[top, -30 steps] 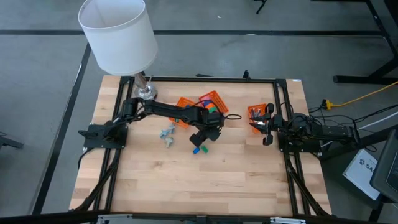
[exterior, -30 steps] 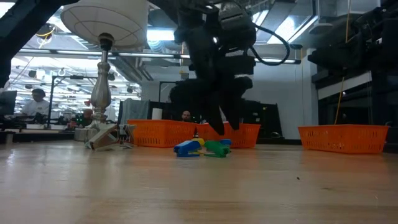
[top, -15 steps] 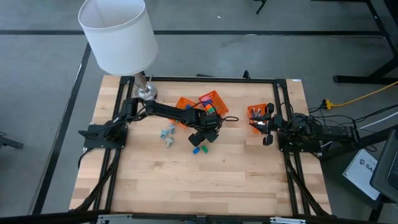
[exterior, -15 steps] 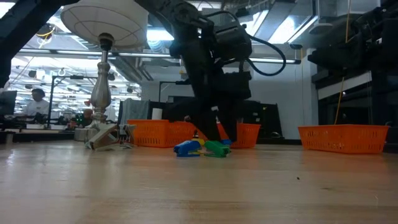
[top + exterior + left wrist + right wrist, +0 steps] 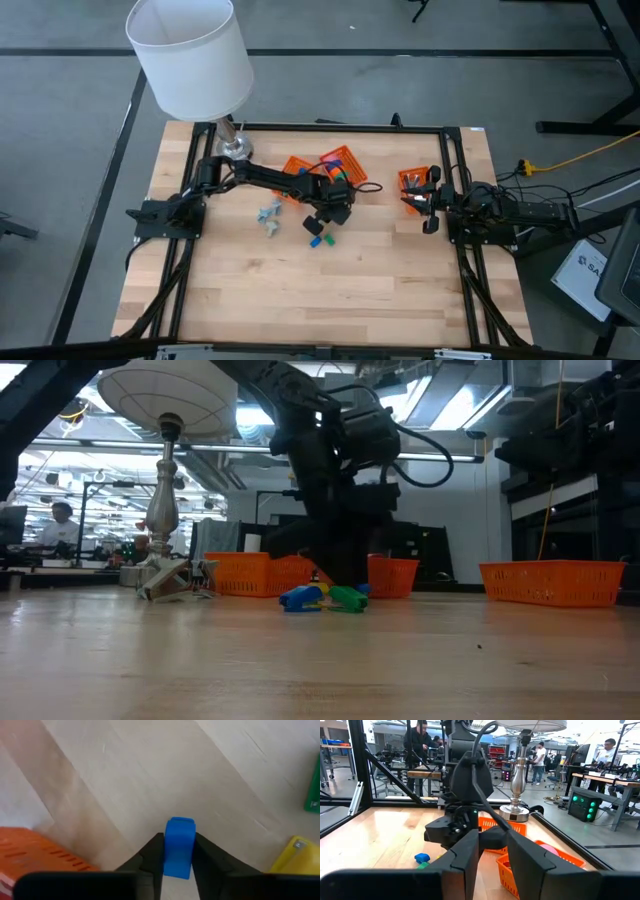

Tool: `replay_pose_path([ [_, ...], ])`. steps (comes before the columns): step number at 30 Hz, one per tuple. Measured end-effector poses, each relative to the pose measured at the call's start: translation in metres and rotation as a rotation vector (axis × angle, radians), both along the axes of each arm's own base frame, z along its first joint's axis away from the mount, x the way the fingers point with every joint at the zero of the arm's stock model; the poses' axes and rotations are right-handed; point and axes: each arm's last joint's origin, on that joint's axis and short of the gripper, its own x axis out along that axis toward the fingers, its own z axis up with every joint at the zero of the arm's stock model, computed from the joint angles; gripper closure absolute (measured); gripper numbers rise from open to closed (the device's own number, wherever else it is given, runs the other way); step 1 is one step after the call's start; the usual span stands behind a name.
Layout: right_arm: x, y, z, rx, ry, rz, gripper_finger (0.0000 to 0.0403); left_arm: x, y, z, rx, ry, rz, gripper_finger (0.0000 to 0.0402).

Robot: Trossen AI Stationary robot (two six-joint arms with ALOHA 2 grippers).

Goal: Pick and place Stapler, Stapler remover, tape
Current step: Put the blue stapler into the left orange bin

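While the left gripper (image 5: pixel 322 222) hung low over the middle of the bench (image 5: pixel 340 290), its fingers were closed on a small blue block (image 5: pixel 178 847), held just above the wood; whether that piece was the stapler or the remover I could not tell; a yellow piece (image 5: pixel 296 854) and a green one (image 5: pixel 313 799) lay close by on the bench. My worry was the grip: the block's end stood out past the fingertips, so it might twist or slip if swung quickly toward a basket; the arm could also brush the near basket (image 5: pixel 300 168) on the way, since it stood just behind the gripper. A second basket (image 5: pixel 340 160), holding coloured tape (image 5: pixel 341 172), sat touching the first; a third (image 5: pixel 412 186) stood beside the right gripper (image 5: pixel 492 851), which waited at the bench's right edge, its fingers slightly parted and holding nothing. A grey cluster (image 5: pixel 268 215) lay to the left; a lamp (image 5: pixel 190 55) stood at the far left corner; people (image 5: pixel 608 750) worked in the room beyond.
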Motion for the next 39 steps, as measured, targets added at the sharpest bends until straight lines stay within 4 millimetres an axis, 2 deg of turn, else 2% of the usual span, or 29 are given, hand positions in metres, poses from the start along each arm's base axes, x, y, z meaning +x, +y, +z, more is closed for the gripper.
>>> replay_pose_path([
  [11, 0.0, 0.0, 0.0, 0.0, 0.0, 0.0, 0.0295, -0.003, 0.0, 0.0, -0.048, 0.028, 0.117, 0.0332],
  [16, 0.0, 0.0, 0.0, 0.0, 0.0, 0.0, 0.0295, -0.004, -0.002, 0.007, -0.042, 0.074, 0.161, 0.0332],
  [23, 0.0, 0.0, 0.0, 0.0, 0.0, 0.001, 0.0295, -0.008, 0.005, 0.035, 0.006, 0.112, 0.299, 0.0332],
  [31, 0.0, 0.0, 0.0, 0.0, 0.0, 0.0, 0.0295, -0.02, 0.014, 0.076, 0.04, 0.014, 0.42, 0.0332],
  [39, 0.0, 0.0, 0.0, 0.0, 0.0, 0.0, 0.0295, -0.037, 0.022, 0.108, 0.108, -0.035, 0.505, 0.0332],
])
